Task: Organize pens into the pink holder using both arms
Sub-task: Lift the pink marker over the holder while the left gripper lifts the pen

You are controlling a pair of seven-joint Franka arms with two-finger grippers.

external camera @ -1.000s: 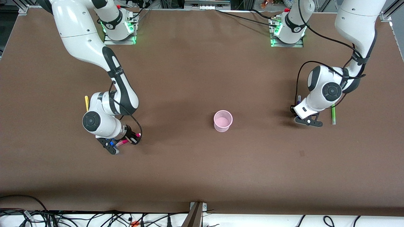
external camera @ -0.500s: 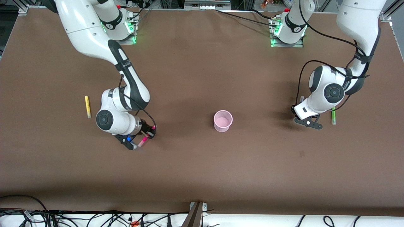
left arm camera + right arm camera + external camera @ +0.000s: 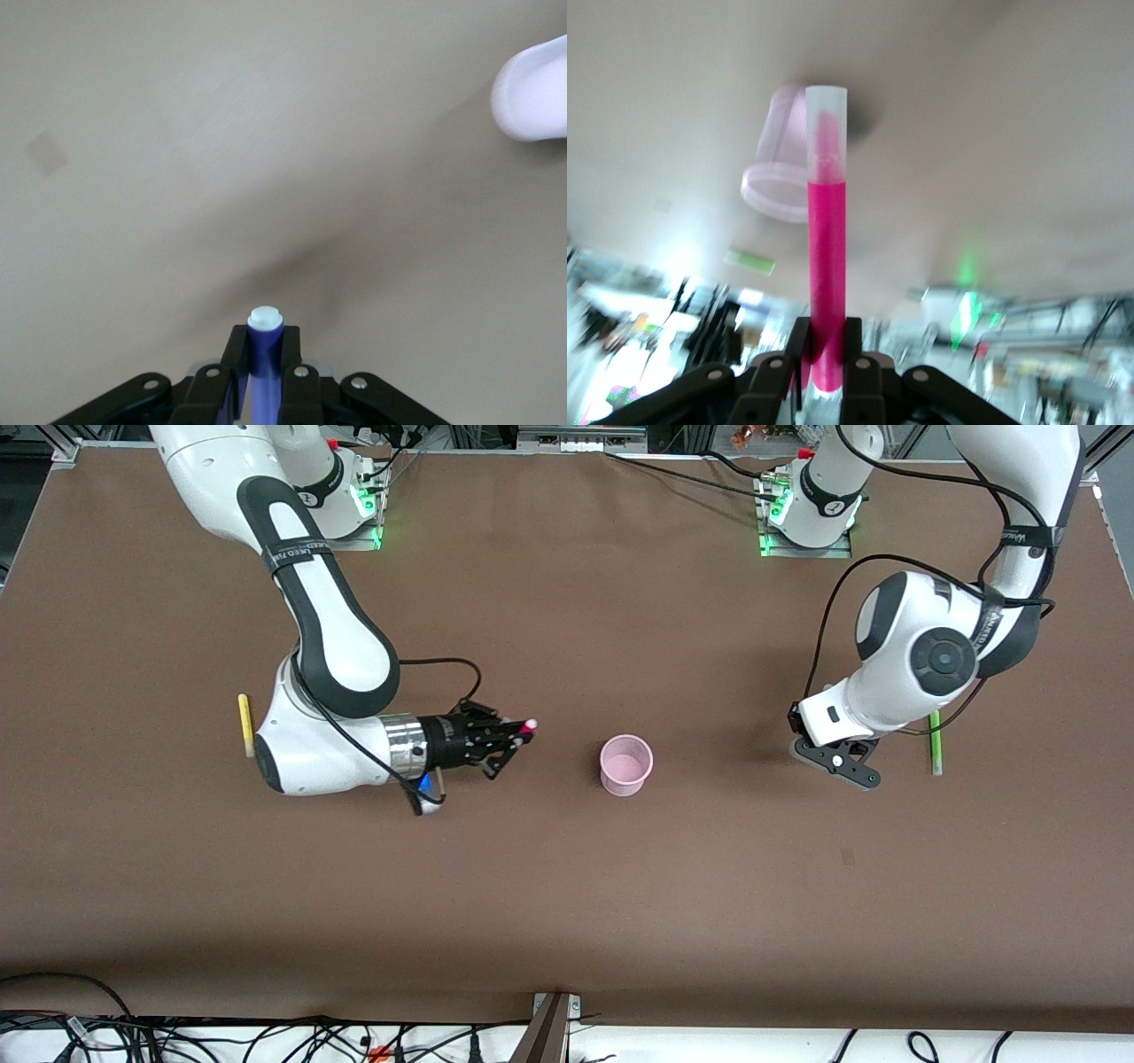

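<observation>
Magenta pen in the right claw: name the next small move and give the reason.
Probably carry it on over the pink holder and lower it in. The right claw is shut on the magenta pen, held roughly upright, short of the holder's rim. The left claw holds the purple pen farther off.

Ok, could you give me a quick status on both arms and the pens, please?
Right gripper shut on pink pen, beside the cup. Left gripper shut on purple pen. Yellow pen and green pen on table; cup unobstructed.
</observation>
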